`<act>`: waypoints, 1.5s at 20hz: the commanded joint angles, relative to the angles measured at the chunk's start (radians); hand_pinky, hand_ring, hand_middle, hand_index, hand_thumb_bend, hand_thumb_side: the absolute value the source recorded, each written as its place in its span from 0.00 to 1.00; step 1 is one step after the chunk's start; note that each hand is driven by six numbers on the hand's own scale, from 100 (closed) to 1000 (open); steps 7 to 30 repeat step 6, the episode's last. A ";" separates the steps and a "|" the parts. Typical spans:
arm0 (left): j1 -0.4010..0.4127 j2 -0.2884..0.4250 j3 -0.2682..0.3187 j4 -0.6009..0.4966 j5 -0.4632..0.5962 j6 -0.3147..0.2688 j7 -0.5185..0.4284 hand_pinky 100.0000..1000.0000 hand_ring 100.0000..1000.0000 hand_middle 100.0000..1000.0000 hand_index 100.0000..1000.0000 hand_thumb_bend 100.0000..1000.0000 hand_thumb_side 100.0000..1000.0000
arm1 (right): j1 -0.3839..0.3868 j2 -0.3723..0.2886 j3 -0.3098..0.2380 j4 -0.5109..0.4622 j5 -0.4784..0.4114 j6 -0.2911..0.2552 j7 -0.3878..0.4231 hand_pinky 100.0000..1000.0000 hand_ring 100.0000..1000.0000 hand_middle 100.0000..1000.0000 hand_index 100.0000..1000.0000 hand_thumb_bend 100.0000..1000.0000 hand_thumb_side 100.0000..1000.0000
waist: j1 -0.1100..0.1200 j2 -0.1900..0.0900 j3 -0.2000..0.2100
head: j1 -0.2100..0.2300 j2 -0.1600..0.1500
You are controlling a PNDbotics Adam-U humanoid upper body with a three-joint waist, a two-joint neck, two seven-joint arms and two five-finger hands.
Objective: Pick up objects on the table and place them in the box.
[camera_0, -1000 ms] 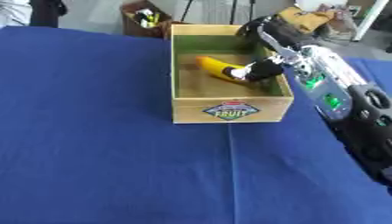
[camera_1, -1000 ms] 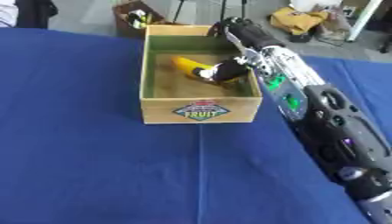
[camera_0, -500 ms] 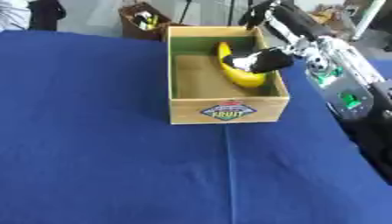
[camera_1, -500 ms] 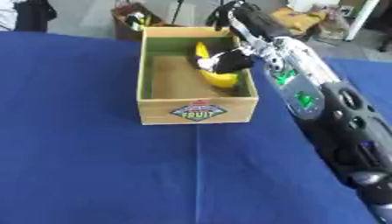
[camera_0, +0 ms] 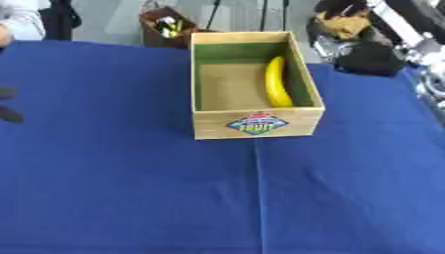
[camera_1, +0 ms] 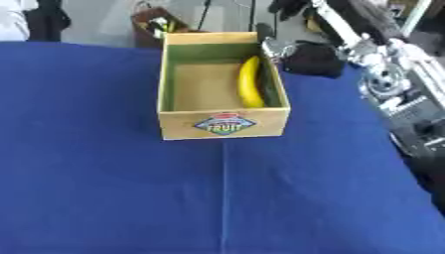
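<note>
A table [camera_0: 130,198] covered with a blue cloth fills most of both views, and a straight crease in the cloth runs from the box toward the near edge. Beyond the far edge a grey floor is seen, with a brown basket [camera_0: 170,27] holding small yellow and dark things, some thin black stand legs, and a heap of tan and dark stuff near the far right corner. At the far left corner a part of a person in light clothing is visible, touching nothing on the table. The box [camera_0: 254,124], made of wood with green inner walls and a colourful fruit label on its near face, stands on the far middle part of the table. The banana [camera_0: 276,82] lies inside the box, along its right wall, with its length pointing from the near side to the far side. The right arm enters from the upper right corner, black with silver joints. The right hand [camera_1: 311,58] is held just outside the right wall of the box, near its far corner, apart from the banana; it appears as a dark rounded mass, so it cannot be told whether its fingers are spread or closed. At the left edge of the left eye view two small dark shapes are seen above the cloth, which cannot be identified.
</note>
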 commanded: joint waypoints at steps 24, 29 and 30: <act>0.004 0.005 0.014 -0.018 -0.005 0.000 0.009 0.42 0.59 0.68 0.78 0.00 1.00 | 0.062 -0.046 -0.074 -0.087 -0.117 0.006 -0.099 0.67 0.66 0.53 0.71 0.00 0.64 | 0.016 -0.041 -0.025 | 0.031 0.024; 0.004 0.005 0.014 -0.018 -0.005 0.000 0.009 0.42 0.59 0.68 0.78 0.00 1.00 | 0.062 -0.046 -0.074 -0.087 -0.117 0.006 -0.099 0.67 0.66 0.53 0.71 0.00 0.64 | 0.016 -0.041 -0.025 | 0.031 0.024; 0.004 0.005 0.014 -0.018 -0.005 0.000 0.009 0.42 0.59 0.68 0.78 0.00 1.00 | 0.062 -0.046 -0.074 -0.087 -0.117 0.006 -0.099 0.67 0.66 0.53 0.71 0.00 0.64 | 0.016 -0.041 -0.025 | 0.031 0.024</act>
